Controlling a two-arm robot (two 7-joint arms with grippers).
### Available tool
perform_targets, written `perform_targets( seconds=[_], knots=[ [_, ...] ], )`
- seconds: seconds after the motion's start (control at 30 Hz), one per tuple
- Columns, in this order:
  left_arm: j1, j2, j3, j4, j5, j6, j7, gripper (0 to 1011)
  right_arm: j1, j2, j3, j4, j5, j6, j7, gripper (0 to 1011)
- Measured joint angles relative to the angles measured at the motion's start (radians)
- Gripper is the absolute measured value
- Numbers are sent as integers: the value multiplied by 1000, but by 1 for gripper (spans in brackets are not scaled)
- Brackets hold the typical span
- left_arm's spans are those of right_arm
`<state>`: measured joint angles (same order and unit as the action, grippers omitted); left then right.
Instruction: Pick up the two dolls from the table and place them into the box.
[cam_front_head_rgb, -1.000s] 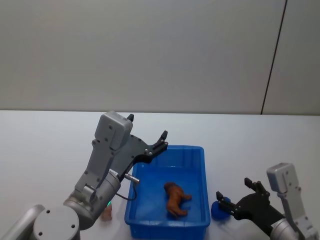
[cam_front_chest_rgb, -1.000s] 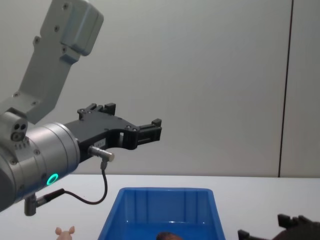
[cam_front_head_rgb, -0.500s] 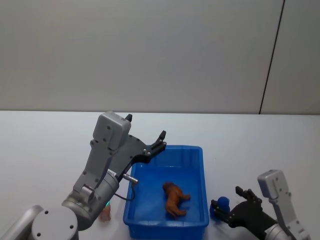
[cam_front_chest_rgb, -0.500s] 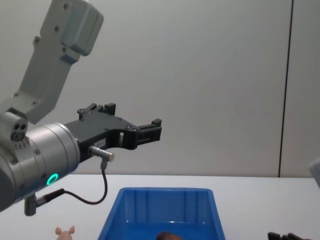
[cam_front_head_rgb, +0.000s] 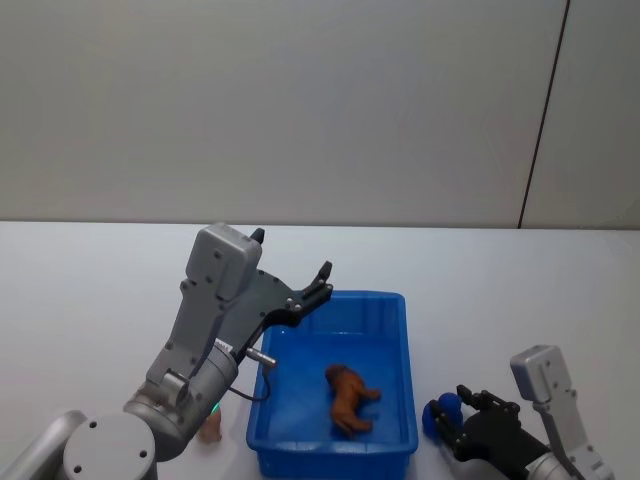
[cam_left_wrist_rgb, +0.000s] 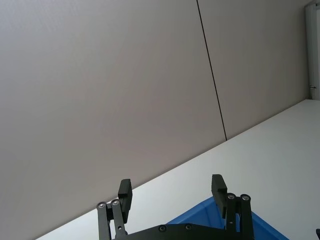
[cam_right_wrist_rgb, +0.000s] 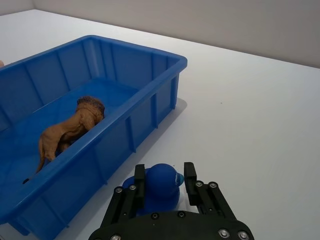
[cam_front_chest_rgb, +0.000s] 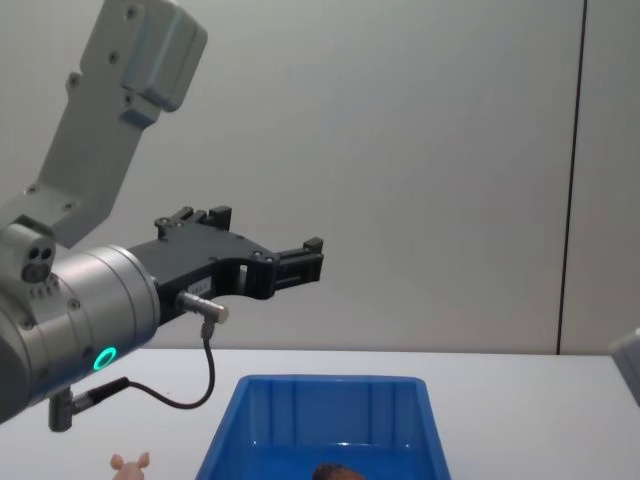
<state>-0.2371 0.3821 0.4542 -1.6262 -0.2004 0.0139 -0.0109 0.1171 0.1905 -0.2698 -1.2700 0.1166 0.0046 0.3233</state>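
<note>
Nearest to me, by the table's near edge on the right, I'm seeing the right claw (cam_right_wrist_rgb: 164, 172) reaching low and level over the white table (cam_right_wrist_rgb: 260, 110). It is narrowed onto a rounded, glossy blue toy (cam_right_wrist_rgb: 156, 189), with one black finger lying against each side. The toy is sitting on the table just beside the box's right wall, near its near corner.

At the near edge on the other side, the pale pink pig doll (cam_front_chest_rgb: 130, 464) is standing on the table just off the box's near-left corner, pointed ears up. I cannot tell which way it is facing.

The box (cam_right_wrist_rgb: 145, 115) is lying with its long axis running near to far, a bright blue plastic bin with ribbed, sloping walls and a thick rim. The brown lion doll (cam_right_wrist_rgb: 70, 130) is resting on its floor, its long axis roughly along the box's. The shaggy mane is pointing to the far end and the tail to the near end.

The left arm is bending up from the near-left. The left claw (cam_left_wrist_rgb: 171, 189) is hanging high over the box's left rim, aimed at the far edge, fingers spread wide around nothing.
</note>
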Motion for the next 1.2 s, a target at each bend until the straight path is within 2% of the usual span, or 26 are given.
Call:
perform_targets(
  seconds=[0.03, 0.07, 0.17, 0.53, 1.0, 1.2],
  knots=[
    [0, 0, 0, 0, 0, 0, 0, 1001, 0, 0, 0, 0, 0, 0, 0, 503],
    [0, 0, 0, 0, 0, 0, 0, 1001, 1, 0, 0, 1, 0, 0, 0, 443],
    [0, 0, 0, 0, 0, 0, 0, 1001, 1, -1, -1, 2, 0, 0, -1, 369],
    [0, 0, 0, 0, 0, 0, 0, 1001, -6, 2, -2, -30, 0, -8, -10, 288],
    [0, 0, 0, 0, 0, 0, 0, 1001, -27, 9, 0, -178, 7, -51, -47, 219],
    [0, 0, 0, 0, 0, 0, 0, 1001, -24, 3, -2, -220, 8, -65, -56, 194]
  ],
)
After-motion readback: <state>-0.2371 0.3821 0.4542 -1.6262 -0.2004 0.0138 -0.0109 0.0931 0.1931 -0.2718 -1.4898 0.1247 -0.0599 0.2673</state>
